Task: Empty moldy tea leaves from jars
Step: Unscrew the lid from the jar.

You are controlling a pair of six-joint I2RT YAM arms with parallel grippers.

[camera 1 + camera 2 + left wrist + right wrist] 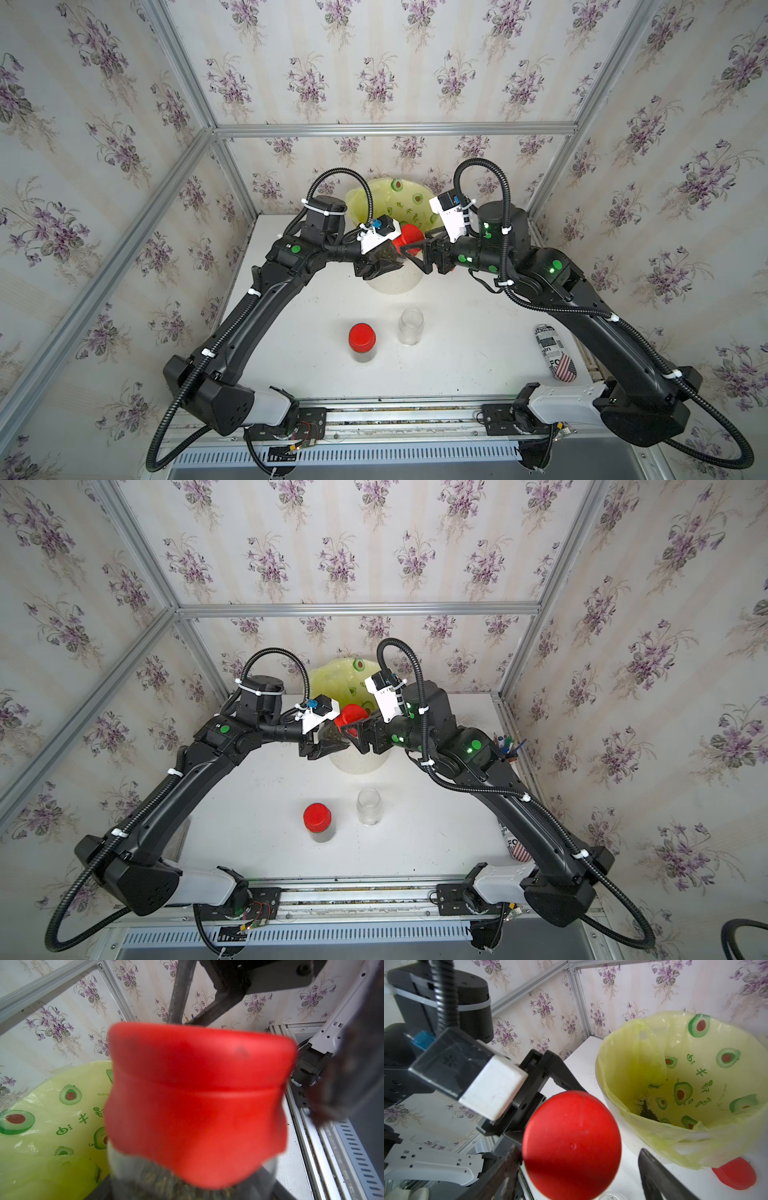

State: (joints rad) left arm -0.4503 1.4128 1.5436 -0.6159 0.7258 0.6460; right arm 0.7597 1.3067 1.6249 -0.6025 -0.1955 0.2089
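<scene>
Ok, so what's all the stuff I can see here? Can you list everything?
Held jar: one, clear, red cap, tea inside, over the bin's near edge.
Capped jar: one, clear, red cap, standing on the table.
Open jar: one, clear, looks empty, beside the capped jar.
Loose cap: one, red, by the bin.
Bin: one, cream, yellow avocado bag, table's back.
Tea leaves: dark heap, inside the bin.
Pouch: one, newsprint and flag, table's right edge.
Pens: bunch, mixed colours, behind right arm.
Table: one, white.
Left gripper: shut on the held jar.
Right gripper: open, around its cap.

Cream bin (395,286) lined with a yellow avocado-print bag (405,208), at the back of a white table (457,365). A newsprint-patterned pouch (556,353) lies well to the bin's right, nearer the front edge.
</scene>
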